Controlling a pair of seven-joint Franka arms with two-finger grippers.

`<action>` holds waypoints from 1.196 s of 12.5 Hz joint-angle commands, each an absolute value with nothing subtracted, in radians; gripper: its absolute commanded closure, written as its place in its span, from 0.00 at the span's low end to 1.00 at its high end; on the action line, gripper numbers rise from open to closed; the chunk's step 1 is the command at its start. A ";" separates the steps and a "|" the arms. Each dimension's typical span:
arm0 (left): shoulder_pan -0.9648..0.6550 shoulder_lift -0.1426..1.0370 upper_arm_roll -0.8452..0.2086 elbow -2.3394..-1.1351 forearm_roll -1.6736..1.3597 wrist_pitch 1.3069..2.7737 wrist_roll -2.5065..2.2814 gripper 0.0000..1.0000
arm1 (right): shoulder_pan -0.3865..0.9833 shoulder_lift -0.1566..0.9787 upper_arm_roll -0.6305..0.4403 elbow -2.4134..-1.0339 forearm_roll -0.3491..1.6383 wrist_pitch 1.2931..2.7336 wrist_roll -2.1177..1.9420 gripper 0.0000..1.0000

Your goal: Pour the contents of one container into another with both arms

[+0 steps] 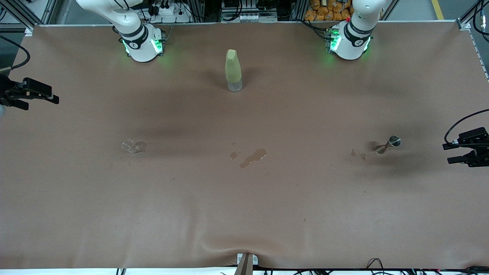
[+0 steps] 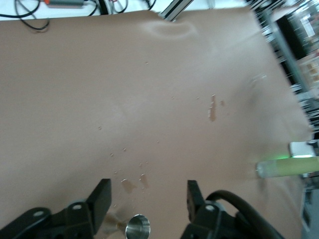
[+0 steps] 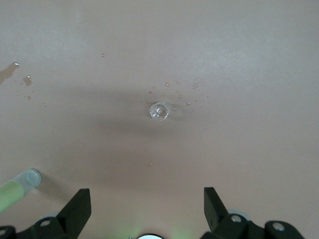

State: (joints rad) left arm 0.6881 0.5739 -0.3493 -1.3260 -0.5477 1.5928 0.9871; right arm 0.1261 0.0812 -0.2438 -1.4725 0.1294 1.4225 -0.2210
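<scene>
A tall yellow-green bottle (image 1: 233, 70) with a clear base stands mid-table, close to the arm bases. A small clear glass (image 1: 131, 146) sits toward the right arm's end. It shows ringed by droplets in the right wrist view as the glass (image 3: 159, 110). A steel jigger (image 1: 387, 144) stands toward the left arm's end. My left gripper (image 1: 447, 152) hangs open over the table's end beside the jigger. In the left wrist view the jigger (image 2: 137, 228) lies between the spread fingers (image 2: 102, 196). My right gripper (image 1: 40, 101) is open and empty over the table's right-arm end.
Wet spill patches (image 1: 252, 157) darken the brown cloth mid-table, with smaller spots (image 1: 357, 154) beside the jigger. The cloth ripples at the table's front edge (image 1: 244, 248). The bottle (image 2: 289, 167) also shows in the left wrist view, and the bottle (image 3: 17, 186) in the right wrist view.
</scene>
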 commanded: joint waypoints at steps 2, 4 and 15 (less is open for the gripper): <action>0.614 0.483 -0.342 -1.350 -0.431 1.684 0.837 0.23 | -0.084 0.046 0.001 -1.471 0.074 1.407 -0.147 0.00; 0.609 0.463 -0.344 -1.350 -0.425 1.687 0.744 0.23 | -0.112 0.043 0.021 -1.473 0.072 1.408 -0.146 0.00; 0.531 0.319 -0.391 -1.353 -0.071 1.687 0.333 0.00 | -0.112 0.037 0.038 -1.483 0.040 1.413 -0.106 0.00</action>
State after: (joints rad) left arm 0.5370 0.3597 -0.3692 -1.3250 -0.1353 1.6768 0.3877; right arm -0.0952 0.0569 0.0109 -1.4701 0.0607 1.4160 -0.1251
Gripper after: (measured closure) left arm 0.000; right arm 0.000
